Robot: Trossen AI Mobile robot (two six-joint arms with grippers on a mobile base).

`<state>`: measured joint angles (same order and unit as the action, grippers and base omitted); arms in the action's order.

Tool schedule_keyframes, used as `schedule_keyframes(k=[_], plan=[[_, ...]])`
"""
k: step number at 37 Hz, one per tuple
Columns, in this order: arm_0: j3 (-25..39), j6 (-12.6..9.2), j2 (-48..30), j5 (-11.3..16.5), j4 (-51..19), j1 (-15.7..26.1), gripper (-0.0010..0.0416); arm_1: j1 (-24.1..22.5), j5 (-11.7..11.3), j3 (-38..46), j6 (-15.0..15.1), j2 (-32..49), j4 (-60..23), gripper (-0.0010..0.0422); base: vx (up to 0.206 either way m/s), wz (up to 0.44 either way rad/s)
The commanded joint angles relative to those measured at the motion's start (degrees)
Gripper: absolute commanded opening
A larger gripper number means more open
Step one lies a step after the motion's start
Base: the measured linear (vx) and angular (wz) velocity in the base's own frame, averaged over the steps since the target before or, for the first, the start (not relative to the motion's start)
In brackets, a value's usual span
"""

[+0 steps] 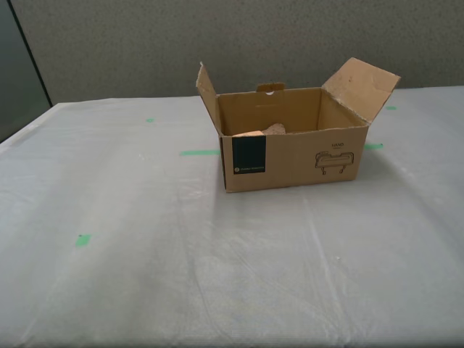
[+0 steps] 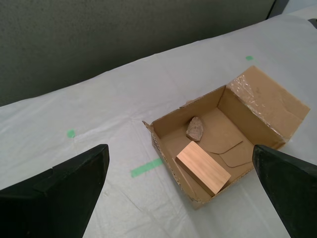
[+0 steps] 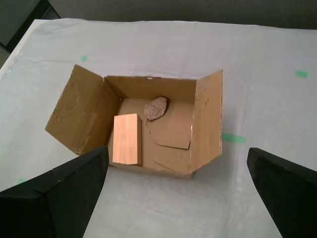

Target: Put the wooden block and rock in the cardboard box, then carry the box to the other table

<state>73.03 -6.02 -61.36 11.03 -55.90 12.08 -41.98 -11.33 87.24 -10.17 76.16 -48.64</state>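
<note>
Room: grey speckled partition wall (image 1: pixel 239 40) behind a wide table, with a dark panel (image 1: pixel 14 69) at the exterior view's far left.
My first gripper (image 3: pixel 178 198): jaws spread wide apart, holding nothing; the two dark fingers (image 3: pixel 64 196) frame the carton from above and touch none of it.
My second gripper (image 2: pixel 181 193): jaws likewise wide apart and empty, hovering above the carton from another side; neither arm shows in the exterior view.
Cardboard box (image 1: pixel 290 156): stands upright on the table, right of centre in the exterior view, flaps open. One side flap (image 1: pixel 362 87) leans outward on the exterior view's right, a narrower one (image 1: pixel 206 90) rises on its left. The near wall carries a dark teal label (image 1: pixel 249 155) and a line drawing marked "HAND" (image 1: pixel 335 159).
Wooden block (image 3: pixel 127 139): lies flat on the box floor, against one side wall.
Rock (image 3: pixel 156 108): inside the box too, just beside one end of the block, near the far wall; whether the two touch I cannot tell.
In the way: nothing lies between the jaws and the open box top.
The other table (image 1: pixel 145 275): wrinkled pale grey-white covering, with a green tape strip (image 1: pixel 199 152) just beside the box and small green marks (image 1: pixel 83 239) scattered well apart.
</note>
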Motion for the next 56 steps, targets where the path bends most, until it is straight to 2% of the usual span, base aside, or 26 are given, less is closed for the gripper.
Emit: schedule_keyframes(k=[1,10,19,26,34,56], plan=[[-3.23,0.13,3.13,-0.2,0.2,0.04,0.039,-1.33,-1.97,-1.88,0.09,-2.21,0.02,0.0396,0.0,0.0],[-9.38,0.04,9.6,-0.17,0.13,0.04,0.0389,-2.23,-2.03,-13.49,-4.04,-9.31,2.05,0.0396,0.0,0.0],[-13.51,0.02,13.99,-0.17,0.13,0.04,0.0389,-2.25,-2.23,-27.93,-7.19,-17.88,10.01,0.0396,0.0,0.0],[-16.92,-0.13,16.41,-0.17,0.15,0.04,0.0389,-2.27,-2.19,-34.01,-8.33,-21.53,11.69,0.0396,0.0,0.0],[-19.12,0.07,17.03,-0.17,0.31,0.04,0.0389,-2.27,-2.19,-35.87,-8.31,-22.51,11.91,0.0396,0.0,0.0],[-19.5,0.04,17.03,-0.17,0.39,0.04,0.039,-2.27,-2.14,-35.87,-8.28,-22.51,11.87,0.0396,0.0,0.0]])
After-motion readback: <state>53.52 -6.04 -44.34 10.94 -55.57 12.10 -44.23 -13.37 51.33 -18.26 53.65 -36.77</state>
